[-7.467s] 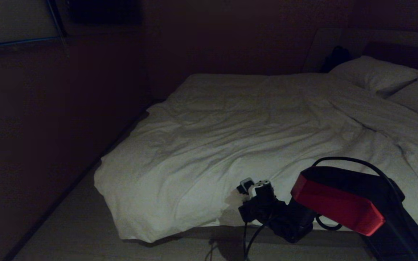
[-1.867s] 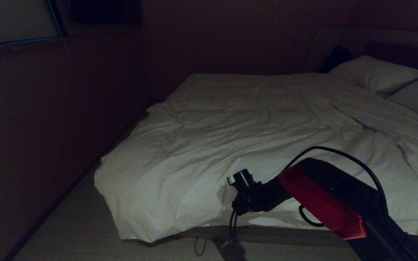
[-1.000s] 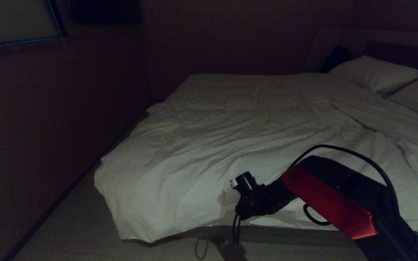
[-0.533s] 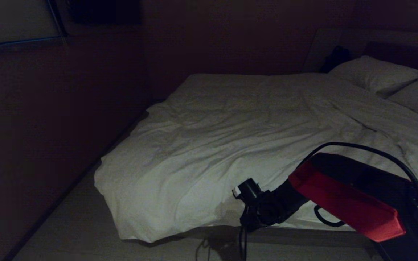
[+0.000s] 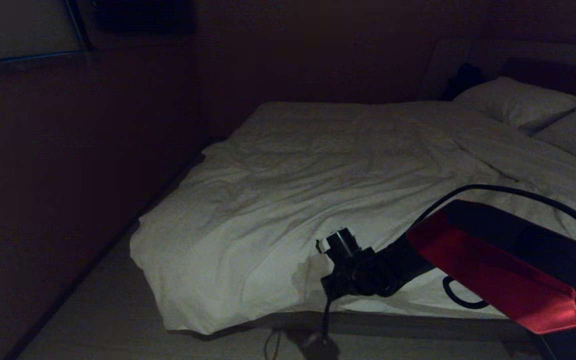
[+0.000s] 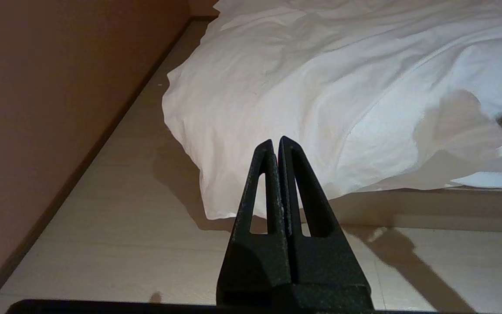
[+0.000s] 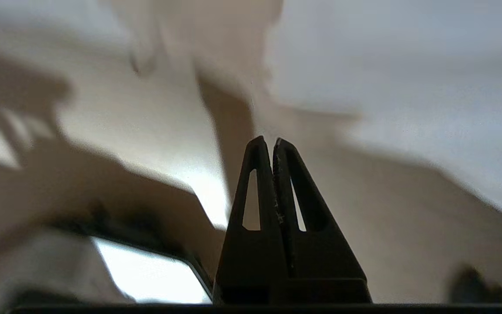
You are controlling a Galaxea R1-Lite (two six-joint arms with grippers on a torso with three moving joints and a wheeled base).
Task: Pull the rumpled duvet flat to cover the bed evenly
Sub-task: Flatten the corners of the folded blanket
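The white duvet [image 5: 318, 190] lies wrinkled across the bed [image 5: 408, 322], and its near left corner hangs over the floor. My right arm [image 5: 493, 270] reaches in from the lower right, its wrist [image 5: 353, 272] at the duvet's near edge. In the right wrist view the right gripper [image 7: 267, 140] is shut and holds nothing, close to blurred white duvet fabric [image 7: 408, 52]. In the left wrist view the left gripper [image 6: 276, 141] is shut and empty. It hangs over the floor, short of the duvet's hanging corner [image 6: 216, 183].
Two white pillows [image 5: 518, 102] lie at the far right by the dark headboard [image 5: 543, 70]. A dark wall [image 5: 68, 175] runs along the bed's left side, leaving a strip of pale floor [image 6: 103, 235]. A black cable [image 5: 325, 320] dangles from the right wrist.
The right arm's red forearm has shifted to the right, and its wrist dipped and then rose a little at the duvet's near edge. The duvet lies as before.
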